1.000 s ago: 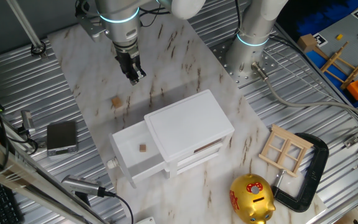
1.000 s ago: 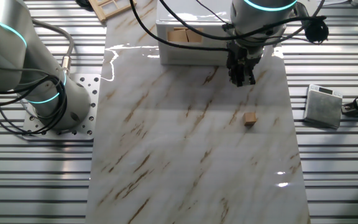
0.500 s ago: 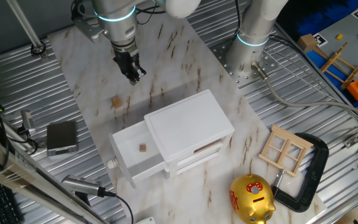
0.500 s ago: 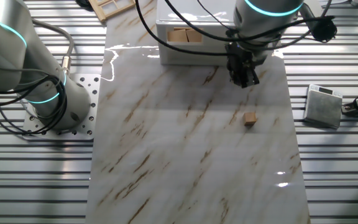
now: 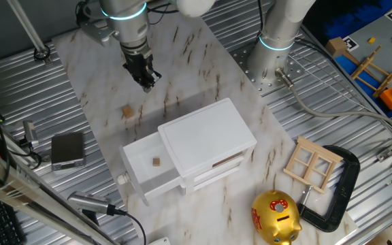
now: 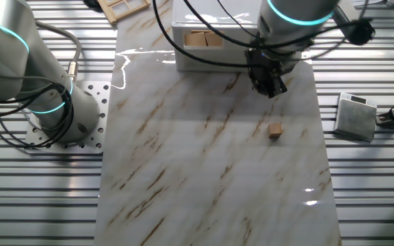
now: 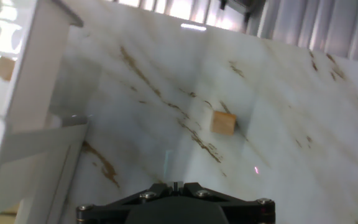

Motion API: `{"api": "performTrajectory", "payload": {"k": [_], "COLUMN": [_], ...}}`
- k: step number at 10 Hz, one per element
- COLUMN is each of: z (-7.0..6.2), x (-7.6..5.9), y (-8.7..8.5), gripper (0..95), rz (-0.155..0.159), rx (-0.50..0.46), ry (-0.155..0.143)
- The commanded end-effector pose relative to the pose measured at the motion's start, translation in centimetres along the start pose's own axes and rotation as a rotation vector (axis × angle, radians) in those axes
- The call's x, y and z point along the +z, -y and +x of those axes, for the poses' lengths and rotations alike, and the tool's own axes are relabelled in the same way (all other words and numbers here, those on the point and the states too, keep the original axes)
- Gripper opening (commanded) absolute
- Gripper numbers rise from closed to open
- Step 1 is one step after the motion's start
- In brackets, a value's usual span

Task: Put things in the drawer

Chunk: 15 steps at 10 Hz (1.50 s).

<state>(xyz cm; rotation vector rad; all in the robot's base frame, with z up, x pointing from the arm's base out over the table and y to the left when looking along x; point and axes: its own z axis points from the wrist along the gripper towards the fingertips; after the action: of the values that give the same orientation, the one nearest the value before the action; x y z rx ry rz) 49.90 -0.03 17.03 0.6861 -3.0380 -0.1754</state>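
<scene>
One tiny tan wooden cube lies loose on the marble board, also in the other fixed view and the hand view. The white cabinet has its top drawer pulled open, knob at its front. A cube lies inside the drawer; tan pieces show inside it in the other fixed view, one in the hand view. My gripper hangs above the board between cabinet and loose cube, jaws shut and empty.
A second arm's base stands at the board's edge. A pale wooden window frame, a black clamp and a gold piggy bank lie beyond the cabinet. A grey box sits on the ribbed table beside the board.
My gripper has turned a little about its axis. Both cubes and the drawer have not moved.
</scene>
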Motion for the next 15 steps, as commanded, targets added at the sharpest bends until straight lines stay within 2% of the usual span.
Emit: {"api": "performTrajectory", "payload": {"k": [1, 3, 4, 5, 15], "z": [-0.09, -0.09, -0.09, -0.09, -0.09], "x": [0.04, 0.04, 0.04, 0.04, 0.04], "y": [0.01, 0.01, 0.01, 0.01, 0.01], "gripper": [0.0, 0.0, 0.0, 0.0, 0.0], "rz": [-0.015, -0.036, -0.061, -0.070, -0.076], "rx": [-0.025, -0.013, -0.012, 0.002, 0.054], "ry": [-0.013, -0.047, -0.051, -0.056, -0.050]}}
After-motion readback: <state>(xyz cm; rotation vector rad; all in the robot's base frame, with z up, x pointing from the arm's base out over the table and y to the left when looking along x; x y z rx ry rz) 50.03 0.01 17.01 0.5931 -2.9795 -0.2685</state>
